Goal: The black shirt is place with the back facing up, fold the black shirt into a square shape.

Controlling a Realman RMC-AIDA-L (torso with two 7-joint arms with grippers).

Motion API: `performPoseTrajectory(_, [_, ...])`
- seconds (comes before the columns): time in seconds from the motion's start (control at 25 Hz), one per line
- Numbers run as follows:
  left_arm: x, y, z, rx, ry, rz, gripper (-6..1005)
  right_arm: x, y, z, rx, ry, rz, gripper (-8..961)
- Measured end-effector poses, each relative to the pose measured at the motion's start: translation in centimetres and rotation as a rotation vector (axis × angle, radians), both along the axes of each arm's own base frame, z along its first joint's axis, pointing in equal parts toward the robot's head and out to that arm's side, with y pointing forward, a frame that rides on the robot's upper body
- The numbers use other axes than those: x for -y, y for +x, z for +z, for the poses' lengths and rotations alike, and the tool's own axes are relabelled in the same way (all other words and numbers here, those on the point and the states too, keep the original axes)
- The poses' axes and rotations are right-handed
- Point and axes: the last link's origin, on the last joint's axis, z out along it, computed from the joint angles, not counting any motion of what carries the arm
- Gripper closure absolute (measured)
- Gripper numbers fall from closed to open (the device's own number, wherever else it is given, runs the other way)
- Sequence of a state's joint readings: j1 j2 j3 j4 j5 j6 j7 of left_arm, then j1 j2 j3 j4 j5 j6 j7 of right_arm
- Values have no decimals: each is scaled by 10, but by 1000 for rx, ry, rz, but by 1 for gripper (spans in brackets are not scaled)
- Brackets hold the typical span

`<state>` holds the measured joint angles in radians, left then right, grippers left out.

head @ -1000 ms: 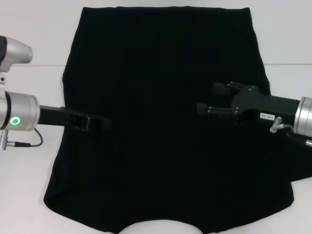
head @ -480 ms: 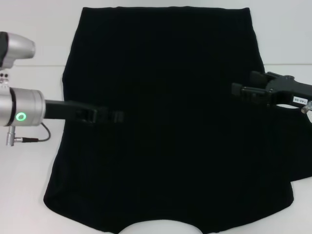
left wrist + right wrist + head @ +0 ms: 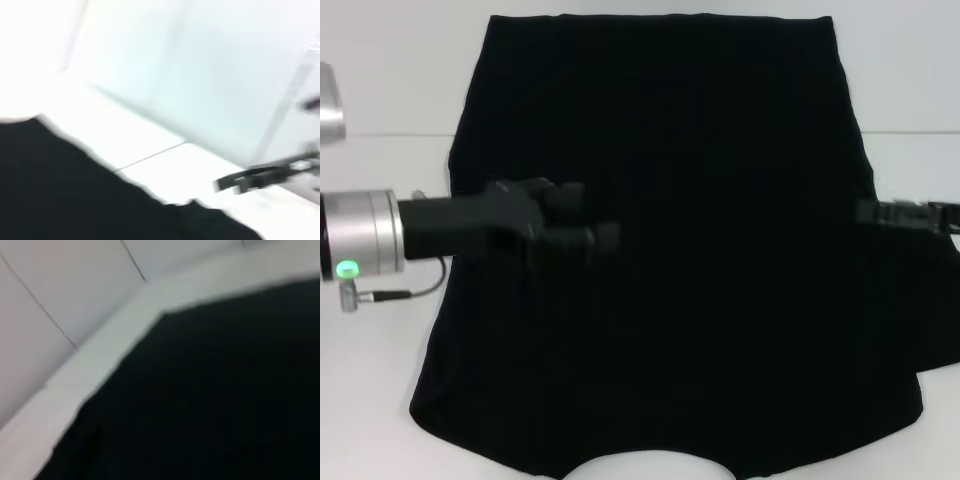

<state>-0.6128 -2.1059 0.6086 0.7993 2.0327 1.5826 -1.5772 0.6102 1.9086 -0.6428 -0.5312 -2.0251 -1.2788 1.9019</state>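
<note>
The black shirt (image 3: pixel 700 250) lies spread flat on the white table (image 3: pixel 380 90), plain side up, with no letters showing. My left gripper (image 3: pixel 588 236) reaches in from the left and hangs over the shirt's left-middle part. My right gripper (image 3: pixel 882 212) shows only its tip at the shirt's right edge, with the arm mostly out of frame. The shirt also fills the lower part of the left wrist view (image 3: pixel 60 195) and most of the right wrist view (image 3: pixel 215 390). The right gripper shows far off in the left wrist view (image 3: pixel 260 176).
Bare white table shows to the left (image 3: pixel 370 380) and right (image 3: pixel 920 90) of the shirt. A seam line runs across the table at the back (image 3: pixel 390 134). A grey wall stands behind the table (image 3: pixel 45 285).
My left gripper has moved right, further over the shirt, and has turned. My right gripper has pulled back to the right, from the shirt's middle to its right edge.
</note>
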Motion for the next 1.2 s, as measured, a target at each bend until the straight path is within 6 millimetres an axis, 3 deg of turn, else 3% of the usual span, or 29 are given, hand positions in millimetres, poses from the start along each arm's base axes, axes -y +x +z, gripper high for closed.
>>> performPoseTrajectory(0.28, [24,0,-33,-90,-5,-277,94,18,25,24,78,-155,-281,30])
performPoseTrajectory(0.6, [30,-2,-45,-137,24,-363,97,34,50,54,132,-168,-482,32])
performPoseTrajectory(0.8, [31,-4,-53,-179,18,-399,99,35,57,54,175,-169,-534,33])
performPoseTrajectory(1.2, [31,-2,-57,-185,12,-399,102,22,45,35,167,-205,-500,36])
